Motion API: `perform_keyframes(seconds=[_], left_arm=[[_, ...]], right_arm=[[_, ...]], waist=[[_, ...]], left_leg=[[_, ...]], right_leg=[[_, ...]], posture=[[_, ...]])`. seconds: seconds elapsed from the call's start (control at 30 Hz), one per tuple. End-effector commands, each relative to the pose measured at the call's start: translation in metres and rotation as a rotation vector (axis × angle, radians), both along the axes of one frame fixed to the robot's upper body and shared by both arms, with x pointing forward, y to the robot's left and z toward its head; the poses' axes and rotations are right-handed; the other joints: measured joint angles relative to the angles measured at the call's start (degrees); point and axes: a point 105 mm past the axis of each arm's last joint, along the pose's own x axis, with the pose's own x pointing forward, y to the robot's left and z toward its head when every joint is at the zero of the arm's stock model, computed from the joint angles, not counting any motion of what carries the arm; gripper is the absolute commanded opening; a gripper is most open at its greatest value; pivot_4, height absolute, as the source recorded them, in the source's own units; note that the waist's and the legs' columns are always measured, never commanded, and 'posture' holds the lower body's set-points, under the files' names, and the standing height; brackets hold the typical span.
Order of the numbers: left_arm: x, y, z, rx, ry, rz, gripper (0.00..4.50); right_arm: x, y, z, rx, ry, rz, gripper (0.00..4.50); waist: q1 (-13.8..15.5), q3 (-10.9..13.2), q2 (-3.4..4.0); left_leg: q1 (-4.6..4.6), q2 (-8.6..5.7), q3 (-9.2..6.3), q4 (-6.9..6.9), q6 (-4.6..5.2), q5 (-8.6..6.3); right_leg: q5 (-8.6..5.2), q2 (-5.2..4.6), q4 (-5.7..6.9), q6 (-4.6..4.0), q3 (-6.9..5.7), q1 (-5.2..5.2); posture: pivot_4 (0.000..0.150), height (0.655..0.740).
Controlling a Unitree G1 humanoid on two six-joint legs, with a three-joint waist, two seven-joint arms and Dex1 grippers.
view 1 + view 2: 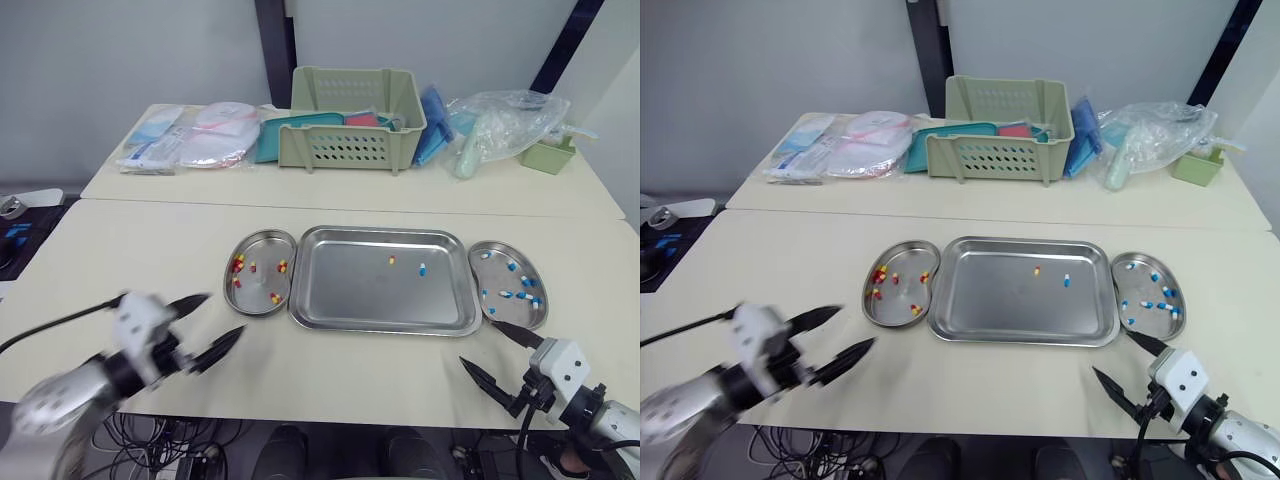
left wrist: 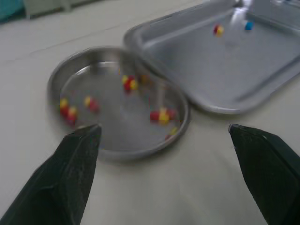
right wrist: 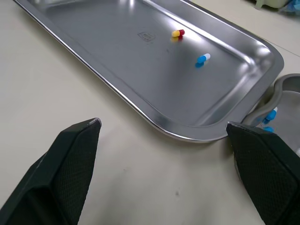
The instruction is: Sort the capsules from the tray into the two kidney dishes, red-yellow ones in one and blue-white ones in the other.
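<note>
A steel tray lies mid-table, holding one red-yellow capsule and one blue-white capsule. The left kidney dish touches the tray's left edge and contains several red-yellow capsules. Against the tray's right edge, the right kidney dish holds several blue-white capsules. My left gripper hovers open and empty near the table's front, just short of the left dish. My right gripper is open and empty off the tray's front right corner, below the right dish. The right wrist view shows both tray capsules beyond the fingers.
On the rear table stand a green basket, packaged supplies, a plastic bag and a small green box. Bare tabletop stretches in front of the tray and to the left of the left dish.
</note>
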Motion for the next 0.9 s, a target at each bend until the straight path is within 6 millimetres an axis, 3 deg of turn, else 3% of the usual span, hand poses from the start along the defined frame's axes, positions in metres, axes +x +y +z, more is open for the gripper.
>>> perform_keyframes(seconds=[0.03,0.2,0.37,0.4,0.53,0.9], left_arm=[[0.011,-0.039,0.011,-0.026,-0.01,-0.097,4.48],[0.044,-0.089,0.012,-0.008,-0.034,-0.14,4.48],[0.075,-0.121,0.01,-0.035,-0.016,-0.103,4.48],[0.081,-0.126,0.01,-0.039,-0.01,-0.085,4.3],[0.098,-0.149,0.001,-0.021,0.018,-0.078,3.35],[0.126,-0.204,-0.022,0.008,0.066,-0.045,3.35]], right_arm=[[-0.003,0.01,0.007,0.024,-0.042,0.028,4.5],[-0.001,0.018,0.005,0.034,-0.053,0.028,4.5],[-0.001,0.022,0.006,0.048,-0.061,0.015,4.5],[-0.001,0.023,0.006,0.053,-0.062,0.009,4.5],[-0.002,0.026,0.005,0.066,-0.063,-0.003,4.5],[-0.007,0.031,-0.003,0.088,-0.051,-0.027,4.5]], waist=[[-0.3,0.0,0.01],[-0.5,0.0,0.13],[-0.3,0.0,0.13],[-0.3,0.0,0.13],[-0.2,0.0,0.13],[-0.2,0.0,0.12]], left_leg=[[-0.01,0.0,0.0,-0.01,0.0,0.0],[0.0,-0.01,0.03,0.01,0.0,0.0],[-0.04,-0.04,-0.01,0.04,0.0,0.01],[-0.07,-0.04,-0.02,0.04,0.0,0.01],[-0.07,-0.05,-0.01,0.06,0.0,0.01],[-0.09,-0.08,-0.01,0.09,-0.01,0.01]], right_leg=[[0.0,0.01,-0.01,0.0,0.0,-0.02],[0.0,0.01,0.01,0.0,0.04,-0.03],[0.0,0.01,0.0,0.01,0.01,-0.04],[0.0,0.02,0.0,0.01,0.0,-0.05],[0.0,0.01,0.0,0.01,0.0,-0.05],[0.0,0.0,0.0,0.01,0.0,-0.05]], posture=[[0.15,0.74],[0.15,0.74],[0.15,0.74],[0.15,0.74],[0.15,0.74],[0.15,0.74]])
